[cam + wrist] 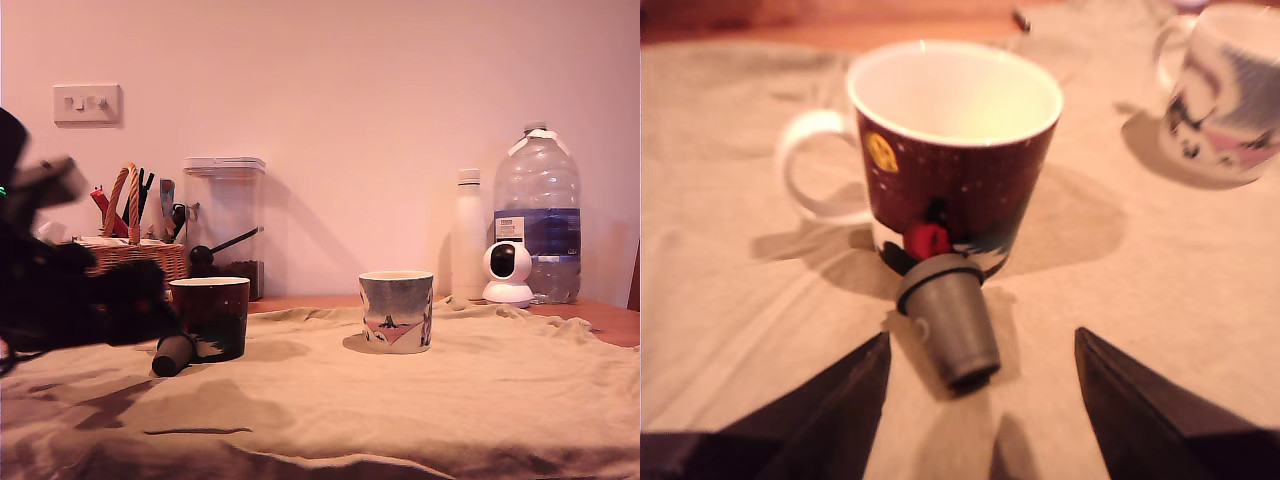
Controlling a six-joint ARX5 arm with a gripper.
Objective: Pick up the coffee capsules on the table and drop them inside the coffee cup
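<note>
Gripper (980, 400) fingers spread apart, holding nothing | dark capsule (950, 320) on its side on the cloth (1160, 290), rim touching the maroon mug (955, 150) | no readable writing

1. You have a wooden table (610, 322) draped in a wrinkled tan cloth (400, 410).
2. On the cloth stand a dark red ceramic mug (212, 315) and a blue-pink patterned mug (396, 311).
3. A dark tapered coffee capsule (952, 325) lies tipped against the red mug's base.
</note>
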